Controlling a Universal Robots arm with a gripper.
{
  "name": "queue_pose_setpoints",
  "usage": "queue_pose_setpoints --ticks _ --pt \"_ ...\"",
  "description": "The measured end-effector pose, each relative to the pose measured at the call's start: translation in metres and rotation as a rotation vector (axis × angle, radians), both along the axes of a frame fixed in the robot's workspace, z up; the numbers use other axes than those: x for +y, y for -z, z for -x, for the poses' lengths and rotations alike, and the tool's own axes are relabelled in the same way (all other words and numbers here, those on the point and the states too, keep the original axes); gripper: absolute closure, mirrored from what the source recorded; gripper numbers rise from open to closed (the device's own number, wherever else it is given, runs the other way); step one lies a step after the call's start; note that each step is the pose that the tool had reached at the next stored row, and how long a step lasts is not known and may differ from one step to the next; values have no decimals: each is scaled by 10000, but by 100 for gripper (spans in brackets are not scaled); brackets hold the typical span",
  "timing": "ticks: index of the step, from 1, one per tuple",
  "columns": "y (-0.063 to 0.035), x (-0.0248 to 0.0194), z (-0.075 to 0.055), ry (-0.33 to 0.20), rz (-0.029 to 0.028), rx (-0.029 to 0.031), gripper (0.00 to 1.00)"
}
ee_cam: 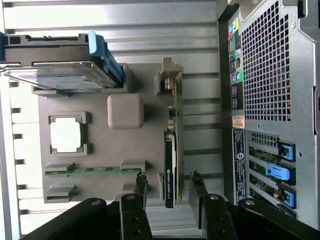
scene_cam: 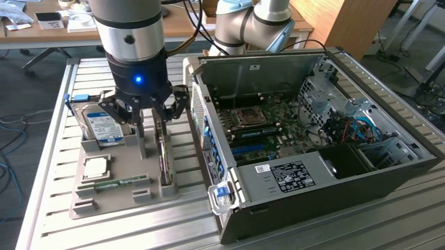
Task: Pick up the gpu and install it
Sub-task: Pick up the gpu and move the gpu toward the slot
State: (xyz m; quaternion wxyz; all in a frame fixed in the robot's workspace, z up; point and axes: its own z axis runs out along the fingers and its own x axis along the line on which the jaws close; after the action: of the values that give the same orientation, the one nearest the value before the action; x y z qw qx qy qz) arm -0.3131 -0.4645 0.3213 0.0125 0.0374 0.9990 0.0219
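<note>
Pick-up stage, card not yet taken: I have the gripper (scene_cam: 153, 122) (ee_cam: 169, 187) low over the grey parts holder (scene_cam: 118, 194) (ee_cam: 100, 145) on the slatted table (scene_cam: 43, 182). Its fingers (ee_cam: 141, 186) are spread and stand either side of the gpu (scene_cam: 164, 161) (ee_cam: 170, 167). The hand is open and holds nothing. The wrist view shows bare space between each finger and the card, less on the side toward the computer case (scene_cam: 334, 200) (ee_cam: 270, 65).

The gpu stands on edge in its slot at the side of the holder nearest the case, with its black cooler face turned toward the holder's middle. The hard drive (scene_cam: 104, 125) (ee_cam: 55, 80), the processor (scene_cam: 95, 166) (ee_cam: 66, 135) and the memory stick (scene_cam: 122, 182) (ee_cam: 92, 170) sit in their own seats, well clear of the fingers.

As I judge it, the grasp calls for the pads to meet the card's two faces squarely, because a thin board on edge will tip if one finger arrives first. I would also lift it straight out of the slot (the holder's end post looks close enough to snag the bracket).

The case lies open beside the holder, its motherboard (scene_cam: 264, 125) exposed and no card seated there, so the install has not begun. The blue latches on the rear slots (ee_cam: 280, 170) face the wrist camera.
</note>
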Motion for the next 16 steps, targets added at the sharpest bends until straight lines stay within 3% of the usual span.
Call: queue_pose_setpoints --ticks 16 --pt "151 0 0 0 0 0 53"
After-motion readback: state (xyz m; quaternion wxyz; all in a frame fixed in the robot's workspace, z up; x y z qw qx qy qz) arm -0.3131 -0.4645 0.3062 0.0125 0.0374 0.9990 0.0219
